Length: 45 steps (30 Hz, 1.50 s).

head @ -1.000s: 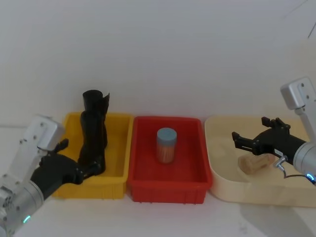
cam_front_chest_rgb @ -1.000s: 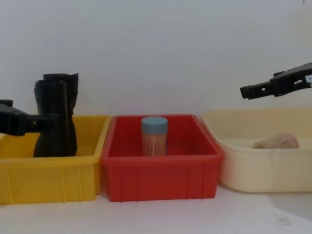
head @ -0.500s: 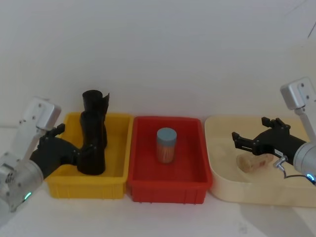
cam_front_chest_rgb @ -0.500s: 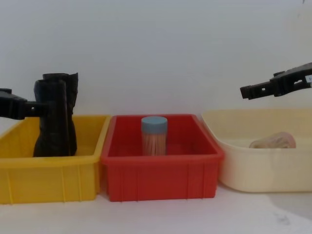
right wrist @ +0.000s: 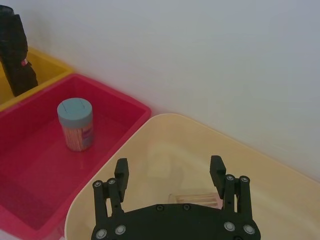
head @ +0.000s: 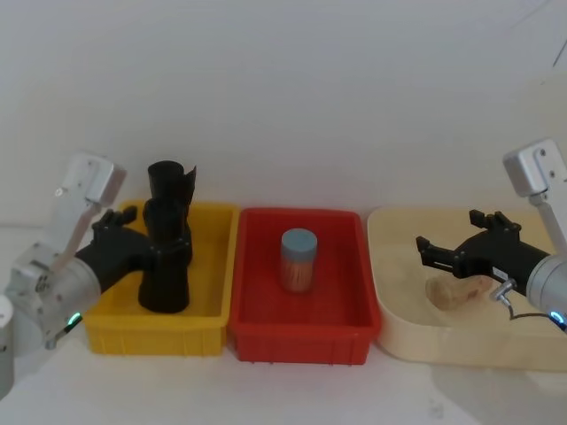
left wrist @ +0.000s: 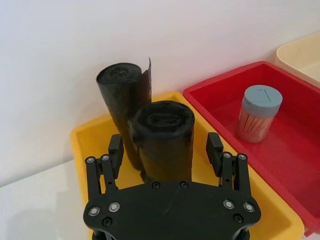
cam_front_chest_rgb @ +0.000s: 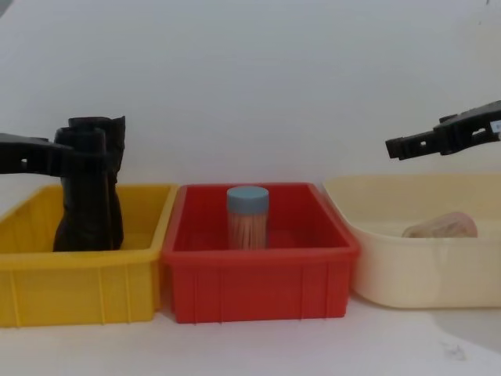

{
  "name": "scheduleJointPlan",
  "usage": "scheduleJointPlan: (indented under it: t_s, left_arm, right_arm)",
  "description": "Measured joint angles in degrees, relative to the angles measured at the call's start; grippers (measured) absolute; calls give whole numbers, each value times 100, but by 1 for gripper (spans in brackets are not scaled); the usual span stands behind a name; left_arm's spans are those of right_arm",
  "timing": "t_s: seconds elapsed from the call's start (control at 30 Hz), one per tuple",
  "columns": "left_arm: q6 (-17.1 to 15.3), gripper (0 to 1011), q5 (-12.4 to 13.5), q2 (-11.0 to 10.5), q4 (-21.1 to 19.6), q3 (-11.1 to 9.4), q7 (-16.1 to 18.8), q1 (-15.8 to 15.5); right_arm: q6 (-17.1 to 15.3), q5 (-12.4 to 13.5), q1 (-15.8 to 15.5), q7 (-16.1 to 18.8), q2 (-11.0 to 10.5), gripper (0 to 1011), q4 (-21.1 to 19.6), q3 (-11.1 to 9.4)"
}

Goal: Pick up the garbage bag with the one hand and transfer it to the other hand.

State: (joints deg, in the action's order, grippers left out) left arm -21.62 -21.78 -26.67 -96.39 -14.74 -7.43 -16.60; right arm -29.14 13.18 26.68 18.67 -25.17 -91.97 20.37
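Garbage bag roll [cam_front_chest_rgb: 86,211] is standing upright in the yellow bin [head: 159,332], bottom end resting on the bin floor, so nothing's been picked up yet. What changed in the last second: my left claw [left wrist: 165,145] has moved across, mostly level, and now it straddles the roll close to its top. The fingers are spread with the roll between them, and in the wrist view I can see a sliver of gap on each side, so I'd say I'm lined up but not gripping. To me that means the reach is basically done and the squeeze comes next, then the lift. My right claw [right wrist: 169,170] hasn't budged. It hangs over the cream tray [head: 416,341] with its fingers apart, well away from the bag, so there's a fair stretch to cover for the handover. Stuff to watch: a second black roll [left wrist: 120,95] with a loose flap stands right behind mine, touching it or nearly so. One of my fingers sits just beside it, so I could nudge it over or snag the flap when I close. Between the two claws is the red bin [head: 301,335] with a toothpick jar [head: 299,261] standing in it. I'd want the bag clear of the bin walls and above that lid before carrying it across. There's also a beige roll-shaped thing [head: 456,290] lying in the cream tray under my right claw, not really in the way.
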Motion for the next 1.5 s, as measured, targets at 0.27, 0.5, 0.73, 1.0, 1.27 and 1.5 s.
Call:
scheduleJointPlan:
  t_s: [0.27,0.5,0.73,1.0,1.27,1.5]
  left_arm:
    - [-145,1000,-16,166,357,-129,-151,-324]
    - [-231,867,-20,268,577,-211,-245,-518]
    - [-268,668,-24,315,674,-248,-287,-606]
    - [-282,528,-8,334,712,-262,-308,-646]
    - [-188,475,59,346,643,-263,-341,-717]
    - [-101,437,44,426,541,-224,-441,-899]
  right_arm:
    - [0,0,0,0,0,1001,0,0]
    - [0,0,0,0,0,1001,0,0]
    - [0,0,0,0,0,1001,0,0]
    - [0,0,0,0,0,1001,0,0]
    - [0,0,1,0,0,1001,0,0]
    - [0,0,0,0,0,1001,0,0]
